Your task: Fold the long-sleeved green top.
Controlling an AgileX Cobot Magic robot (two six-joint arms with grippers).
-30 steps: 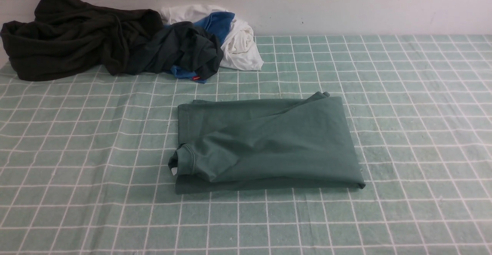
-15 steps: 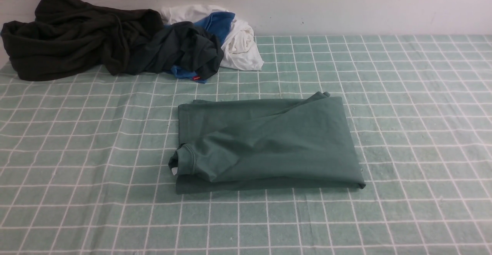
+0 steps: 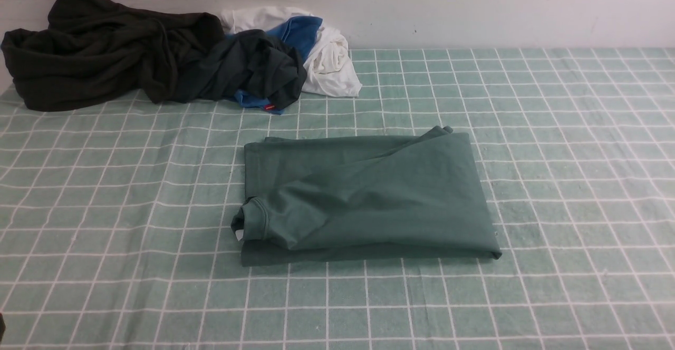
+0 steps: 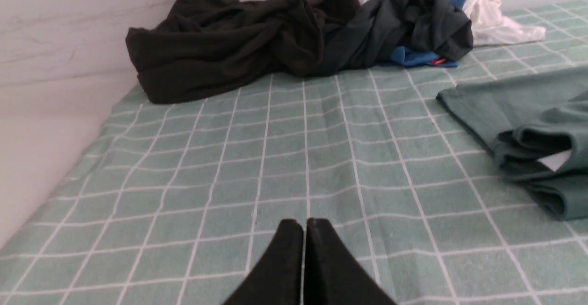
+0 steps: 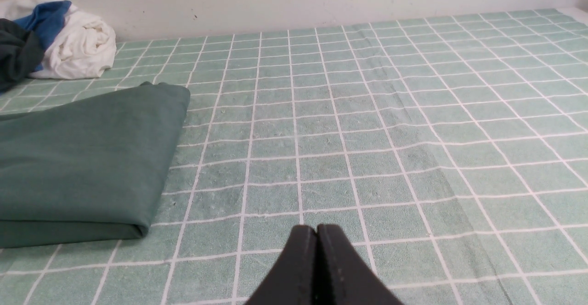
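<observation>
Clothes (image 3: 158, 60) lie heaped behind the folded green top (image 3: 364, 197); left pincer (image 4: 304, 224) and right pincer (image 5: 316, 229) closed, empty.

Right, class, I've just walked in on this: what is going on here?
Nothing is being handled right now. The green long-sleeved top lies folded into a compact rectangle on the checked tablecloth. Both arms are drawn back: the left end effector and the right end effector are shut, empty and clear of the top. A heap of dark garments and white and blue garments sits by the wall.
</observation>
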